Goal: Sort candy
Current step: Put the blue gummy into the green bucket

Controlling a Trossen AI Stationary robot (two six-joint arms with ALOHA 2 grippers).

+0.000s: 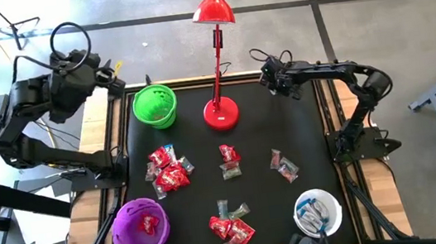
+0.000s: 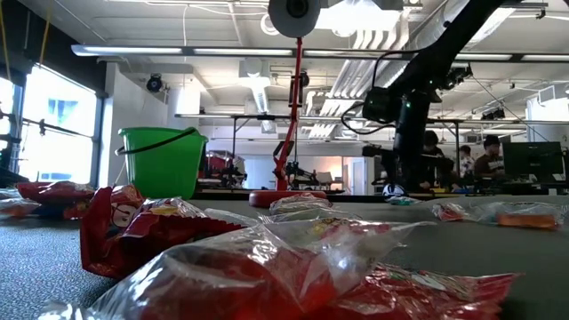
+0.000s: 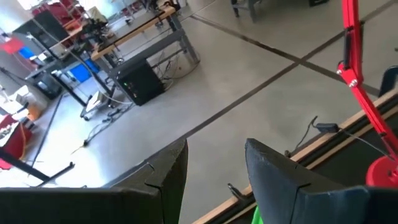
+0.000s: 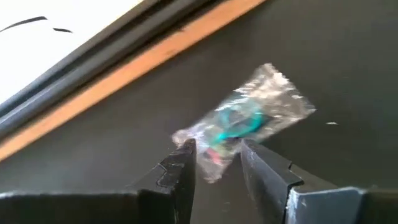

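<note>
red lamp (image 1: 215, 47) stands between green bowl (image 1: 154, 106) and table edge (image 1: 331, 125).

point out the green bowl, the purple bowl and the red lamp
green bowl (image 1: 154, 106), high view, inner floor.
purple bowl (image 1: 129, 238), high view, inside wall beside the red candy.
red lamp (image 1: 213, 8), high view, top of its shade.

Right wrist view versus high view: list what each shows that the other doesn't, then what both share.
Only the right wrist view: a clear-wrapped candy with a teal sweet lying on the mat, the right gripper straddling one end.

Only the high view: green bowl, purple bowl, white bowl, red lamp, candy piles, left gripper beyond the table's far left corner.

Both: black mat, wooden table edge.
</note>
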